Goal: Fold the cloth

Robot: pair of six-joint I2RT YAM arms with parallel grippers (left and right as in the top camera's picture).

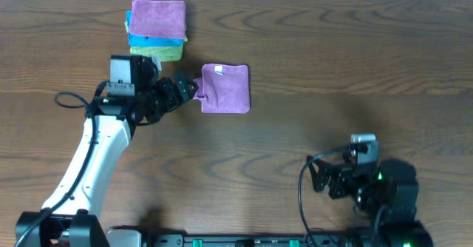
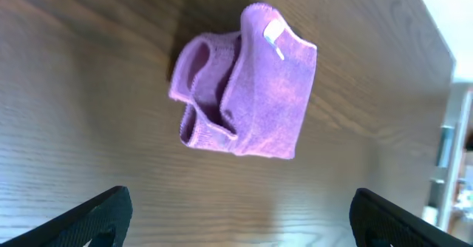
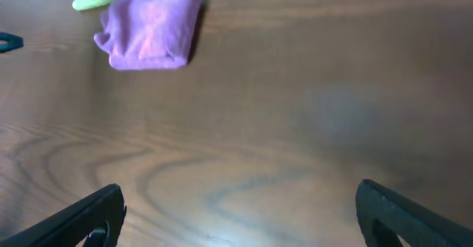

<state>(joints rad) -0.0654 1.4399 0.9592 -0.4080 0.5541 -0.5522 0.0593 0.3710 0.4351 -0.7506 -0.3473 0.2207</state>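
The lavender-purple microfibre cloth (image 1: 225, 89) lies folded, upper centre on the brown wooden bench (image 1: 332, 55); we see the left tool (image 1: 188, 89) and right tool (image 1: 318, 177) spread apart, empty.

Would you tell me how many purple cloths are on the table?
2: one folded cloth beside the left gripper, one top cloth on the stack behind it; the stack may hide more.

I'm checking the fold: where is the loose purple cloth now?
In the overhead view the cloth lies folded on the table, left of centre, just in front of the left gripper and below-right of the cloth stack.
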